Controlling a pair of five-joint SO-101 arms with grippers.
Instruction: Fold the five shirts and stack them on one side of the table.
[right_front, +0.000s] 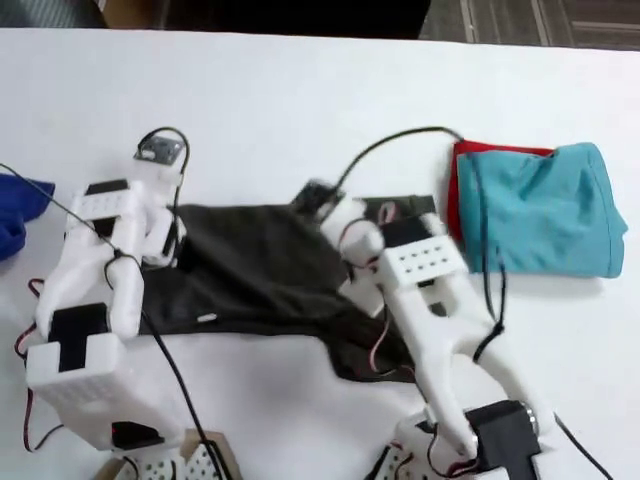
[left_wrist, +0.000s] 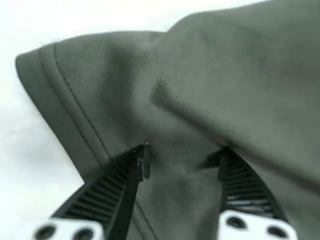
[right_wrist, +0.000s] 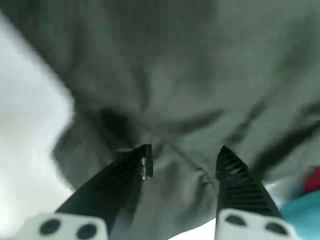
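dark grey shirt (right_front: 260, 265) rumpled in the middle of the white table (right_front: 300, 100). left gripper (left_wrist: 182, 160) and right gripper (right_wrist: 182, 160) low over it, jaws wide on both. folded teal shirt (right_front: 540, 210) on red shirt (right_front: 452, 190) just beside.

Bright, even light floods the table (right_front: 300, 90); shadows stay faint.

The dark shirt (right_front: 250, 270) is matt, finely knit cloth with a stitched hem. The teal shirt (right_front: 540, 210), red shirt (right_front: 465, 150) and blue shirt (right_front: 15, 215) are soft matt cloth too. The table (right_front: 300, 90) is smooth, matt white. The left arm (right_front: 90, 280) and right arm (right_front: 440, 330) are smooth white plastic. The left gripper (left_wrist: 182, 157) and right gripper (right_wrist: 182, 157) have ribbed, matt black plastic fingers (left_wrist: 117, 190).
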